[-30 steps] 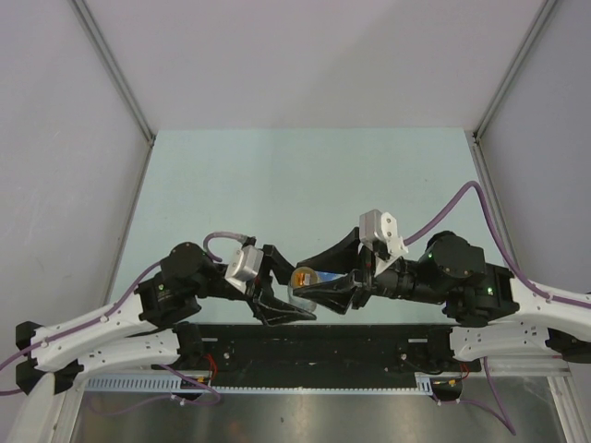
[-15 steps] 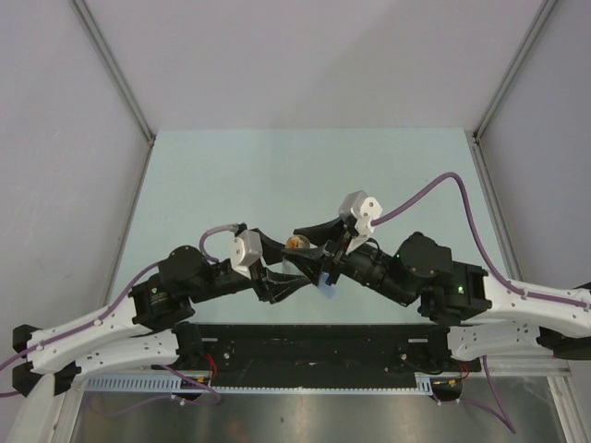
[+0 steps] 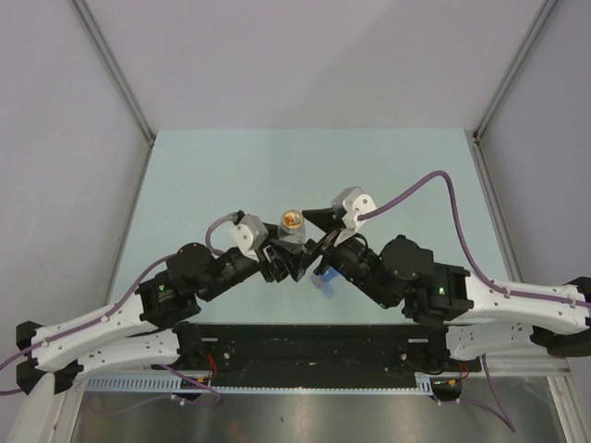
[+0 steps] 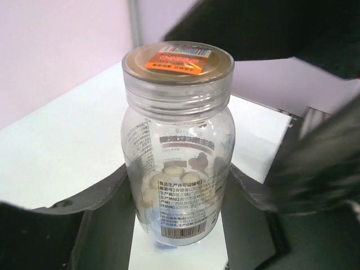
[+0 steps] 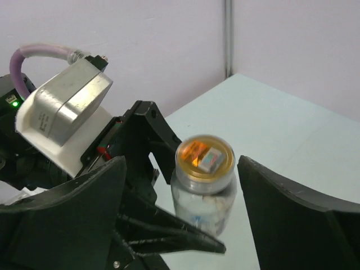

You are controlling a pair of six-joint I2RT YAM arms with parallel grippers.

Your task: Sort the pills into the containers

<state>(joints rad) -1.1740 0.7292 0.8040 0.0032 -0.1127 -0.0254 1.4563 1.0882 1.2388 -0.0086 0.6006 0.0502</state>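
Observation:
A clear pill bottle (image 4: 177,146) with a gold cap and pale pills inside stands upright between my left gripper's (image 4: 179,188) fingers, which press on both its sides. In the top view the bottle (image 3: 292,221) is held by the left gripper (image 3: 288,257) above the near middle of the table. My right gripper (image 5: 183,169) is open, its fingers spread to either side of the bottle's cap (image 5: 205,156) without touching it; in the top view the right gripper (image 3: 312,238) is just right of the bottle. The blue pill box (image 3: 326,278) lies on the table under the right wrist.
The pale green table (image 3: 305,166) stretches beyond the arms, with grey walls on three sides. A black base rail (image 3: 314,346) runs along the near edge. The two wrists sit close together.
Both arms have moved away from the near edge toward the table's middle. The left gripper carried the bottle with it and kept it upright. The right gripper, already at the cap, turned and moved along with it.

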